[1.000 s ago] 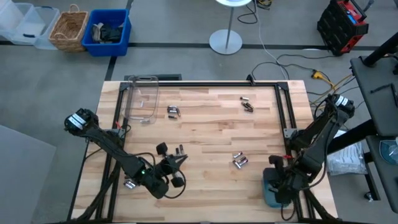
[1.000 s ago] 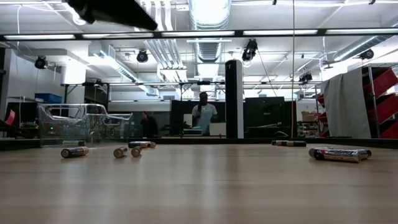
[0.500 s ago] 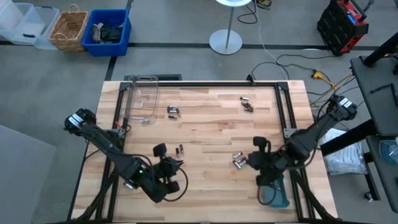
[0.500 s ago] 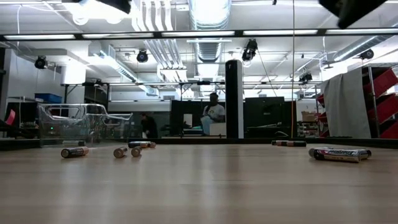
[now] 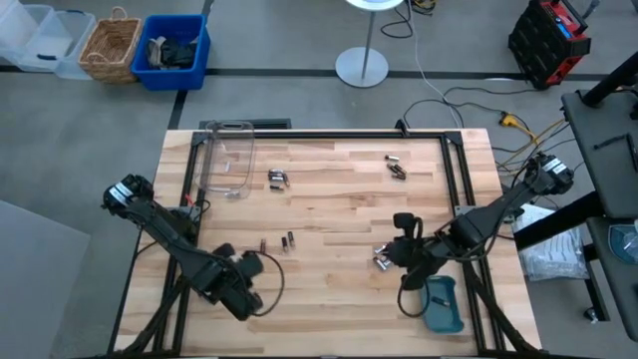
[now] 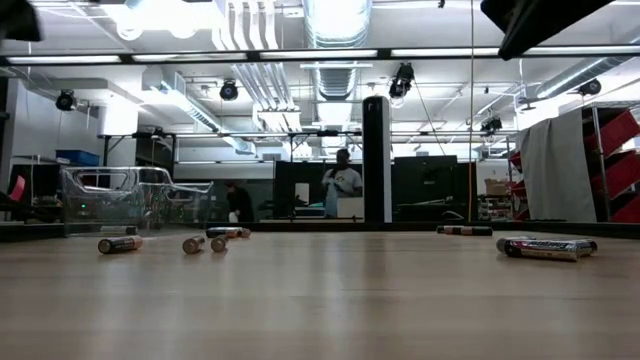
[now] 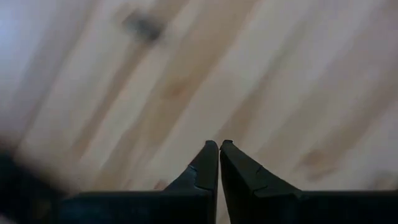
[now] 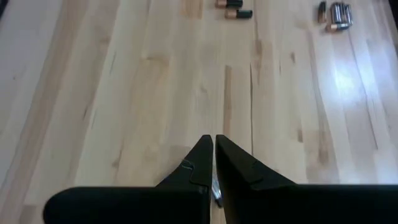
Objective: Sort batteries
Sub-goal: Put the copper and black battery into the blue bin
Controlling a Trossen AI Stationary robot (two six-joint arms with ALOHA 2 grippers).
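— What do you have on your left side?

— Your left gripper sits low over the tabletop near the front-left corner, its fingers pressed together with nothing between them. Against the left edge toward the back lies the clear plastic box.

— And the batteries?

— You have them in small groups. One cluster lies just beside the box near the back-left corner. Three lie toward the front, close to your left gripper. Another cluster lies near the back edge, right of centre. The last cluster lies toward the front-right, right at your right gripper.

— Is that one holding anything?

— No. Its fingers are closed tip to tip and empty, with one cell lying just under them. The teal tray rests at the front-right corner.
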